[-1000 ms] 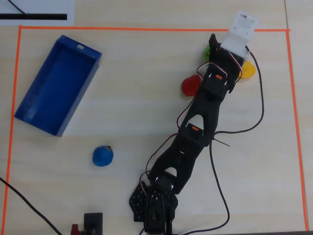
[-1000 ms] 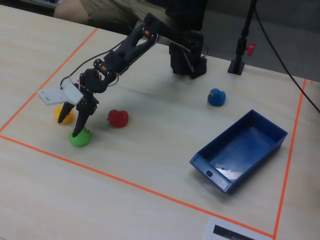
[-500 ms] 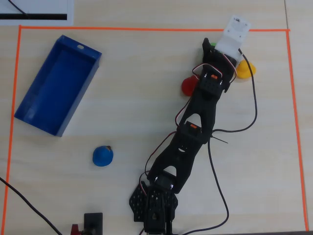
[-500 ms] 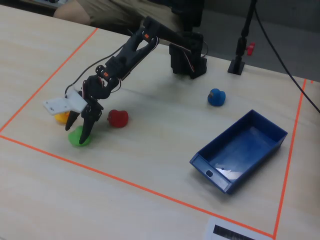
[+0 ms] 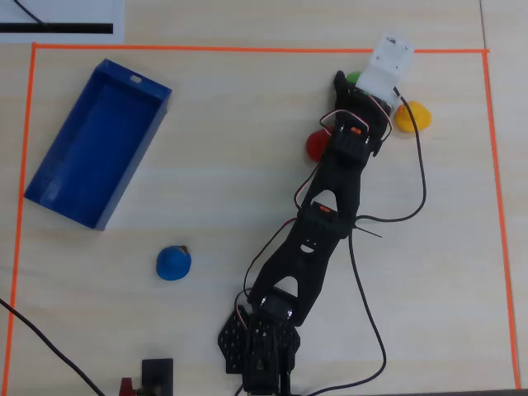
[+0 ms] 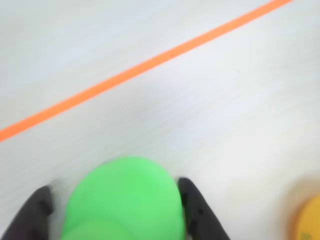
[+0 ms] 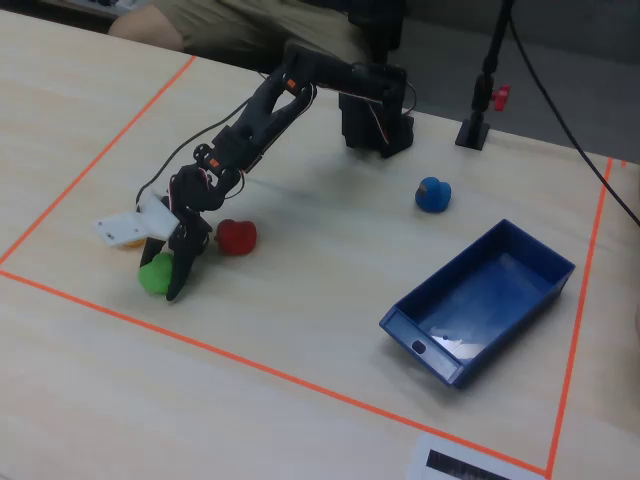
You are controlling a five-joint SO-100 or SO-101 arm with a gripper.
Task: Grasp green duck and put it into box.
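Observation:
The green duck (image 6: 125, 200) sits on the table near the far orange tape line, between my gripper's two black fingers (image 6: 197, 210). The right finger touches its side; a small gap shows at the left finger. My gripper (image 6: 112, 189) is open around it. In the overhead view the duck (image 5: 353, 77) peeks out beside the gripper (image 5: 346, 84) at the top right. In the fixed view the duck (image 7: 154, 274) lies at the gripper (image 7: 172, 272), low at the left. The blue box (image 5: 136, 161) stands empty far to the left in the overhead view, and at the right in the fixed view (image 7: 430, 350).
A red duck (image 5: 316, 146) lies close beside the arm, next to the gripper in the fixed view (image 7: 237, 237). A yellow duck (image 5: 412, 117) lies just right of the gripper. A blue duck (image 5: 173, 263) sits mid-table. Orange tape (image 6: 150, 65) bounds the work area.

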